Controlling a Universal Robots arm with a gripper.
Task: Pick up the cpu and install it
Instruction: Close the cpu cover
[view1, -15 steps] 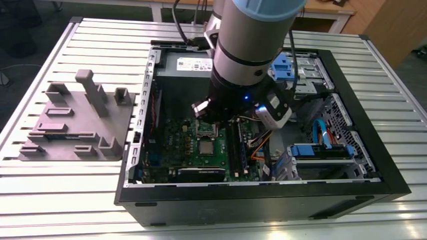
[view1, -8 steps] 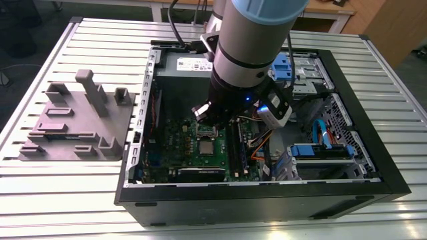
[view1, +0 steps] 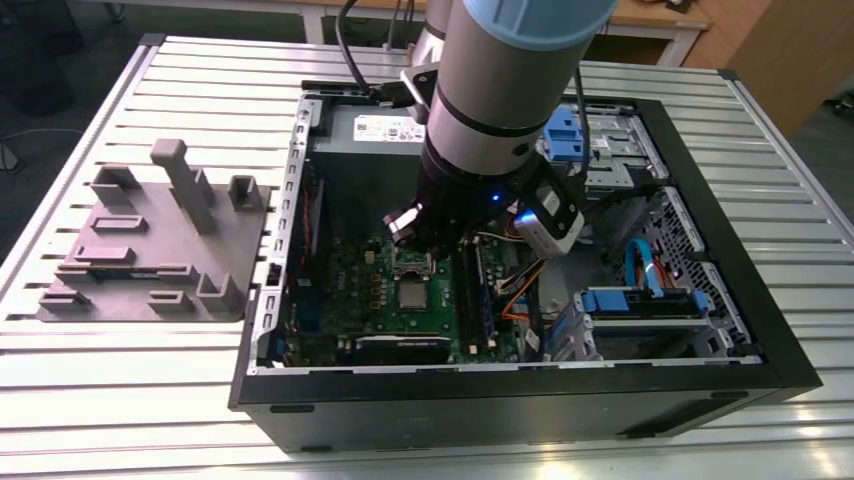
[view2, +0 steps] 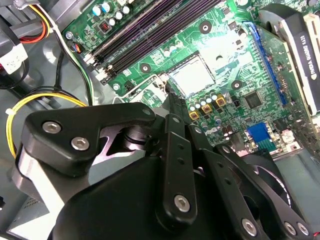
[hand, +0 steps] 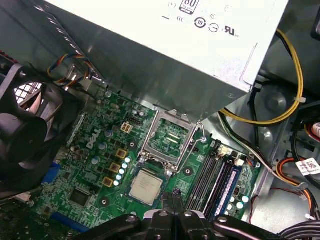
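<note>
- The claw (hand: 175, 196) is hanging low inside the open computer case (view1: 534, 410). In both wrist views its fingertips are pressing together with nothing between them.
- The cpu (hand: 147, 186) is lying flat on the green motherboard (hand: 90, 170), just beside the claw tips and free of them. Its silver-grey top is facing up, and it is looking seated in its socket.
- The metal socket frame (hand: 170, 136) is standing swung open just beside the cpu, on the side toward the power supply (hand: 150, 60).
- Judging by its look, the cpu is light, stiff and slick on top, and likely fragile underneath. Gripping it by two opposite edges is looking safest.
- A white label (view1: 387, 128) with print is sitting on the power supply, and fine white print is running across the motherboard, too small to make out.
- The case is resting on the slatted table (view1: 134, 400).
</note>
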